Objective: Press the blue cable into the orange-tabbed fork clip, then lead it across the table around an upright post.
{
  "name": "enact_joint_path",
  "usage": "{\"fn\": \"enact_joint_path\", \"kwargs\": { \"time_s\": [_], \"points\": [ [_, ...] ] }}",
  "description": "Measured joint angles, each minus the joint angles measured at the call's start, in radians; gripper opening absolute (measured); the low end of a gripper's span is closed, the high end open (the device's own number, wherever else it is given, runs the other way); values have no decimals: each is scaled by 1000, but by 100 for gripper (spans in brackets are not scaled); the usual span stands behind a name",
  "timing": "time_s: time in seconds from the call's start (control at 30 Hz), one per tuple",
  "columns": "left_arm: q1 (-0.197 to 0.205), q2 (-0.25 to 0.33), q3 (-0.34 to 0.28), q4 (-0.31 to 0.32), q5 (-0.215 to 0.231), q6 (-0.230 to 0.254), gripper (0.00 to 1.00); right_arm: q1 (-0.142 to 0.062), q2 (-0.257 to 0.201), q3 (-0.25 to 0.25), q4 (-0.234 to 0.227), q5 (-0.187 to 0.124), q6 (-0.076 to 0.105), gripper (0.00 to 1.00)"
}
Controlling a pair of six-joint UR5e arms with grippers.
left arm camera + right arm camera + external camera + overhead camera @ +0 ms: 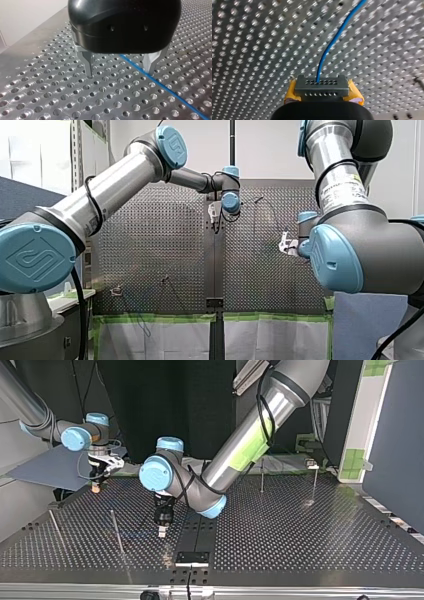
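Robotics lab, perforated metal table [310, 530], my left arm [115, 180], my right arm [365, 245].

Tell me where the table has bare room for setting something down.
Widest bare patch: the table at the top view's right, between the two far posts and the near edge. Crowded at its left: my left gripper, blue cable, two near posts.

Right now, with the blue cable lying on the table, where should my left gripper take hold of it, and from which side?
Probably the straight stretch of blue cable between the left gripper's open fingers, taken from straight above. It lies flat on the perforated table, so only a top pinch across it fits. It sits nearer one finger, so shift sideways to centre it.
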Motion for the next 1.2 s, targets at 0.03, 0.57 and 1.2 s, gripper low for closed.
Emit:
{"fn": "enact_joint_path", "kwargs": {
  "time_s": [0.03,0.57,1.2],
  "points": [
    [0,0,0,0,-1,0,98,-2,9,0,-9,0,0,0],
    [-1,0,0,0,-11,0,98,-30,163,-1,-154,0,44,0],
    [2,0,0,0,-19,0,98,-96,349,-21,-270,-1,36,0]
  ]
}}
